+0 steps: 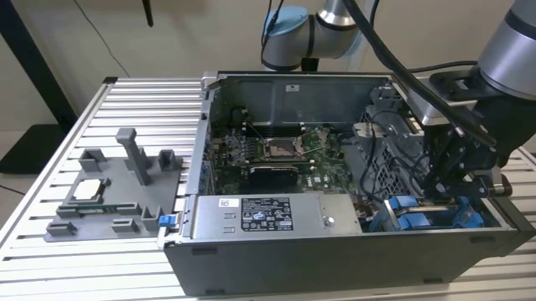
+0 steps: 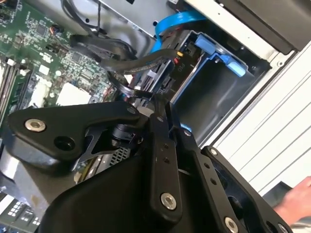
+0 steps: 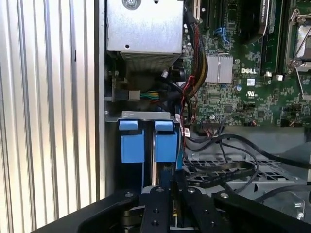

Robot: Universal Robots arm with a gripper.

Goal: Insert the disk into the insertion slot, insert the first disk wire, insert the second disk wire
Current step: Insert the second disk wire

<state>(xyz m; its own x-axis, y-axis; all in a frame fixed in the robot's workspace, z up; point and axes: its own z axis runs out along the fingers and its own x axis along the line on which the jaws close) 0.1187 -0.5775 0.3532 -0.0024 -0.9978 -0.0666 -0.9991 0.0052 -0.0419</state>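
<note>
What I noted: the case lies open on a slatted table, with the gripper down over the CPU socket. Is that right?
Not quite. The case does lie open on the slatted table, but the gripper is down over the blue slot, not the CPU socket. The exterior view shows it.

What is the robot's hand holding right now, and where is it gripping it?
It cannot be told. The hand sits low inside the computer case, right by the blue-railed drive bay, but its own body hides whatever may be in its grip.
</note>
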